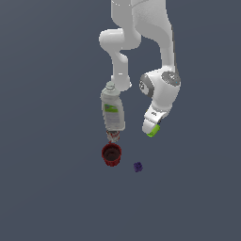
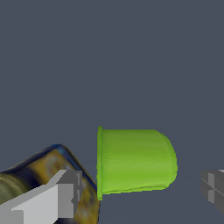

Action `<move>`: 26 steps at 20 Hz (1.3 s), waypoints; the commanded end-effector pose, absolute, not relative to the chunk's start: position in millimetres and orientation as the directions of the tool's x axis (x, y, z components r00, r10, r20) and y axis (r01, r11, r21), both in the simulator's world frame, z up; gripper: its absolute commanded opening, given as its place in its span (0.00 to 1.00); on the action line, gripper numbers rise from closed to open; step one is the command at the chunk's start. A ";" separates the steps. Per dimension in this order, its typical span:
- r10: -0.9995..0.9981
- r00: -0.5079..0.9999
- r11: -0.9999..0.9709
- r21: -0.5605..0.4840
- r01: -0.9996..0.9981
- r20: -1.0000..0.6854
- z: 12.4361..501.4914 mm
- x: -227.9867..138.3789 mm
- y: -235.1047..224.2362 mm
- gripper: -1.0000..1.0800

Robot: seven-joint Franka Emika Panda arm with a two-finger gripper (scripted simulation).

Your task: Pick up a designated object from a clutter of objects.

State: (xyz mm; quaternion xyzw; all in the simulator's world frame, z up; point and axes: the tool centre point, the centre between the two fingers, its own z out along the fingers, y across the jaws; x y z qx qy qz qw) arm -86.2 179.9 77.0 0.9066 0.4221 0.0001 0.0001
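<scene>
The small lime-green cup [image 2: 135, 162] lies on its side on the dark gray floor [image 2: 109, 57]; in the wrist view its rim faces the olive-yellow can [image 2: 48, 168], which lies just beside it, but I cannot tell if the two touch; the gripper [image 2: 142, 192] is spread wide, with one gray finger [image 2: 65, 192] in front of the can and the other finger [image 2: 213, 189] past the round bottom end of the cup, so the cup sits between the two fingers and neither one touches it; in the exterior view the white robot arm [image 1: 141, 28] bends down over the things, and only a small bit of the green cup [image 1: 152, 133] peeks out under the hand; to the exterior view's left of the hand lies a long white bottle with a green label [image 1: 113, 110]; a dark red cup [image 1: 111, 155] stands up just below the bottle's end, open at the top; a tiny purple piece [image 1: 138, 166] rests near the red cup, on the exterior view's right of it, apart from everything else.
</scene>
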 end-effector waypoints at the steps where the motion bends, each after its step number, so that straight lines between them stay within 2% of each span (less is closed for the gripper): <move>1: 0.766 0.643 -0.643 0.000 0.766 0.000 66.3 -87.0 179.9 0.96; 11: 0.768 0.640 -0.640 0.000 0.768 0.000 38.7 -87.5 180.1 0.96; 12: 0.768 0.640 -0.640 0.000 0.768 0.000 38.7 -87.5 180.1 0.00; 21: 0.768 0.640 -0.640 0.000 0.768 0.000 38.7 -87.5 180.1 0.00; 22: 0.770 0.636 -0.637 0.027 0.770 0.044 59.5 -70.9 188.9 0.00; 26: 0.771 0.636 -0.637 0.027 0.770 0.043 62.8 -71.0 186.6 0.00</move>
